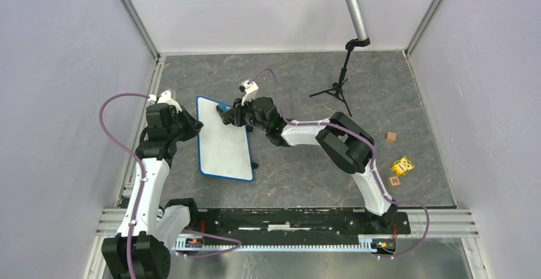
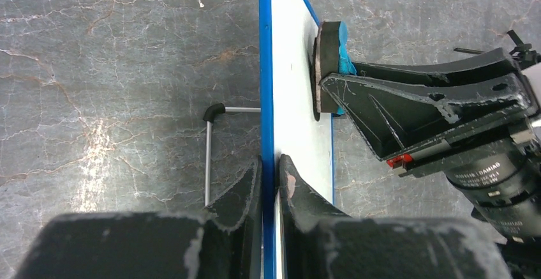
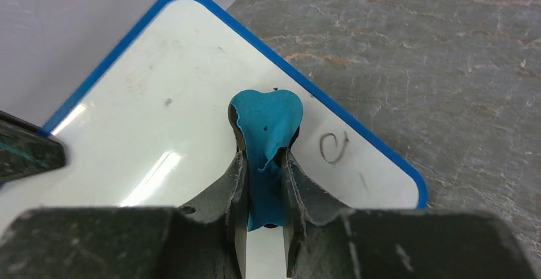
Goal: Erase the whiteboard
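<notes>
Your right pincer [image 3: 263, 159] is closed tight on a blue eraser [image 3: 266, 122], whose soft body bulges out past the fingertips. The eraser is pressed flat on the face of the whiteboard [image 3: 159, 119] at its far end, close to the rounded far-right corner. A small black scribble [image 3: 334, 146] sits just beside the eraser, between it and the blue rim.

Your left pincer [image 2: 269, 169] is clamped on the whiteboard's left rim, one finger on the white face and the other behind it, with hardly any gap between them. A thin wire leg [image 2: 210, 138] with a black tip sticks out from the board's back, to the right.

Your right arm leaves its base at the near right, bends at an elbow right of centre, and runs its forearm left to the board's far end. Your left arm climbs along the left side, its wrist turned right toward the rim.

The whiteboard lies left of centre on the worktop [image 1: 306, 170], long side running near to far. Far right stands a microphone tripod [image 1: 337, 89]; well apart at the right lie small toy blocks [image 1: 402, 165].
</notes>
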You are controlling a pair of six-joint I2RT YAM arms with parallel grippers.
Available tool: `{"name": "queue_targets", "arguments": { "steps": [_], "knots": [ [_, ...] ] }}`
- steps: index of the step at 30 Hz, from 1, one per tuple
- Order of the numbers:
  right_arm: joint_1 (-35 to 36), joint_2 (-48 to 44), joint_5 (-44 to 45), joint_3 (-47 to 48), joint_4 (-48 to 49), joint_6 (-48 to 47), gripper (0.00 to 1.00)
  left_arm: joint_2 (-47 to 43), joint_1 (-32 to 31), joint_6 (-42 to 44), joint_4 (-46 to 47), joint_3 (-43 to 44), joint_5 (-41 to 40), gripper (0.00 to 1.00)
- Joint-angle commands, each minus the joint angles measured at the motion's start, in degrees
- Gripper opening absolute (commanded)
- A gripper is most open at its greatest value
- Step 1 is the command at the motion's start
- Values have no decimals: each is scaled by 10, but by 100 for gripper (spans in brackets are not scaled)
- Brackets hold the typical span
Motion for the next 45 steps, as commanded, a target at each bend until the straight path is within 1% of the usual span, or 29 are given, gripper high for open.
{"name": "queue_targets", "arguments": {
  "steps": [1,6,9,13,15,18,21,22,25,27,30,33,36,41,43,45],
  "knots": [
    [-44,34,-47,-42,-1,61,5,-1,-14,5,-26,-4,41,2],
    [-55,49,-61,-3,-9,56,5,-1,-14,5,-26,-4,42,2],
    [-36,48,-75,33,-20,45,5,1,-14,6,-26,-4,42,2],
    [-4,38,-83,67,-12,22,5,0,-14,6,-26,-3,42,2],
    [-2,49,-95,93,-13,23,6,-3,-14,6,-26,-4,40,2],
    [-14,80,-88,122,-30,22,6,-4,-14,6,-26,-4,40,2],
    [-40,113,-97,123,-41,43,5,-4,-14,6,-26,-4,41,2],
    [-51,118,-99,108,-37,58,5,-4,-14,6,-26,-4,41,2],
    [-72,111,-109,44,15,94,5,-4,-14,6,-26,-4,40,2],
    [-72,108,-115,33,29,97,5,-3,-14,7,-26,-4,42,2],
    [-70,124,-134,66,12,95,5,-1,-14,6,-26,-4,43,2],
    [-61,126,-130,95,-10,84,5,-1,-14,7,-26,-4,43,2],
    [-43,134,-132,165,-58,50,5,0,-14,6,-26,-4,44,2],
    [-30,156,-134,226,-62,43,6,1,-14,6,-26,-4,41,2],
    [-33,167,-134,237,-75,42,6,1,-14,6,-26,-4,40,2],
    [-40,162,-129,207,-61,48,5,1,-14,6,-26,-5,38,2]
  ]
}}
